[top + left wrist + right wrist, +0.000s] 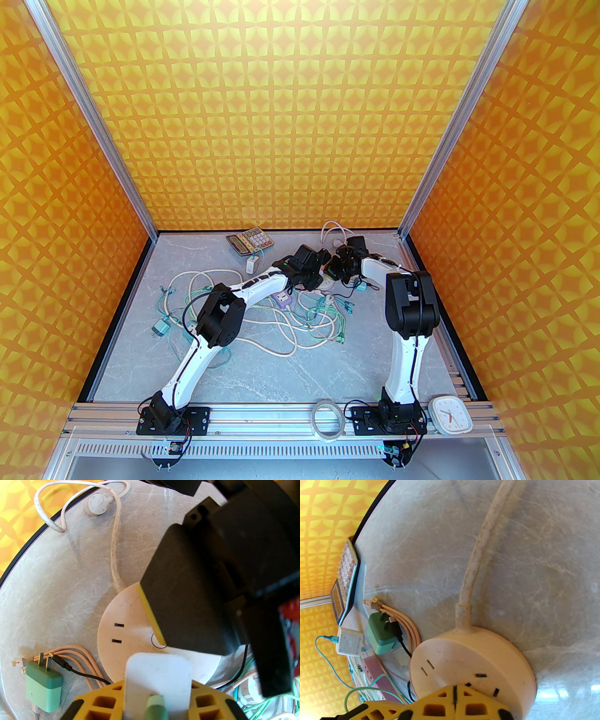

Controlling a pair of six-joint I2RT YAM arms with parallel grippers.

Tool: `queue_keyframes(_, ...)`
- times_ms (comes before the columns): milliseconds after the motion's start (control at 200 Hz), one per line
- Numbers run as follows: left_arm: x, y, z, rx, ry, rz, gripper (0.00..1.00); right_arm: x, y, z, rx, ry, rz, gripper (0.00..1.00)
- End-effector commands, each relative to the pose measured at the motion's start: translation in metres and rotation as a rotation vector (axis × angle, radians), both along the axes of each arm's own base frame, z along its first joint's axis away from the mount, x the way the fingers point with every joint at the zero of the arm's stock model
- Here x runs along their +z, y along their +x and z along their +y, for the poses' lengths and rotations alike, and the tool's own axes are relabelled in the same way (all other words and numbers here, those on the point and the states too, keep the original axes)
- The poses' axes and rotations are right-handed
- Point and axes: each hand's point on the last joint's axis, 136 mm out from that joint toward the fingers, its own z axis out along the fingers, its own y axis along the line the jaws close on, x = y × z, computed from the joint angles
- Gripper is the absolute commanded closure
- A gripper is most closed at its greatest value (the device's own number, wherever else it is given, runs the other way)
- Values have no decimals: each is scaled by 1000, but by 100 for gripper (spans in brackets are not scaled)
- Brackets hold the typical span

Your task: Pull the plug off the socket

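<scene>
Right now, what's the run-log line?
left claw: shut on white plug | right claw: shut, on round socket | plug seating: unclear

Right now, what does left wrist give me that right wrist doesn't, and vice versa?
Left wrist adds: the white plug clamped in the left claw, a green lead at its back; the round plug end of the socket's cord; a black finger's yellow pad set on the socket top.
Right wrist adds: calculator, white charger on a teal lead, purple strip, right claw shut over the socket.
Both: round socket, its cord, green charger, peach cables.
</scene>
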Motion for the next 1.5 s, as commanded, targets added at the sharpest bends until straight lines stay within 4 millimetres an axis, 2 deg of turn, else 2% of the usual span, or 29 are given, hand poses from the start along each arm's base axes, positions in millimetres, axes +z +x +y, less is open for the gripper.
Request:
queue_keyframes(0, 19, 6, 18, 52, -9, 9, 100, -50, -46, -7, -49, -69, 250, 100)
queue_keyframes(115, 16, 4, 32, 62, 5, 17, 100, -59, -54, 11, -1, -117, 271, 100)
queue_keyframes(280, 24, 8, 61, 125, -9, -12, 100, -60, -47, 29, -22, -83, 257, 100)
queue_keyframes(380, 28, 6, 63, 117, -1, -17, 100, -56, -42, 36, -7, -83, 249, 100)
queue_keyframes(565, 16, 7, 61, 121, 1, 5, 100, -46, -43, 53, 31, -49, 221, 100)
queue_keyframes(670, 15, 8, 57, 113, -3, 3, 100, -55, -48, 43, 32, -118, 247, 100)
queue_keyframes(860, 29, 4, 38, 64, -21, -35, 100, -80, -61, 34, 57, -178, 324, 100)
queue_keyframes(1045, 36, -4, 29, 31, 15, -118, 100, -83, -60, 35, 55, -177, 330, 100)
queue_keyframes(1165, 38, -4, 41, 76, -37, -116, 100, -82, -61, 34, 59, -183, 333, 100)
queue_keyframes(1235, 39, 3, 53, 109, -86, -57, 100, -83, -61, 34, 61, -184, 337, 100)
queue_keyframes(1265, 42, 2, 53, 108, -118, -27, 100, -83, -61, 34, 61, -184, 337, 100)
queue_keyframes(1285, 43, 11, 64, 131, -138, -8, 100, -83, -62, 34, 61, -184, 337, 100)
queue_keyframes(1330, 47, 17, 70, 136, -177, 27, 100, -84, -62, 34, 61, -183, 338, 100)
queue_keyframes(1395, 54, 18, 69, 123, -182, 27, 100, -83, -61, 34, 60, -182, 337, 100)
queue_keyframes(1495, 59, 13, 57, 86, -152, 1, 100, -83, -61, 34, 60, -182, 337, 100)
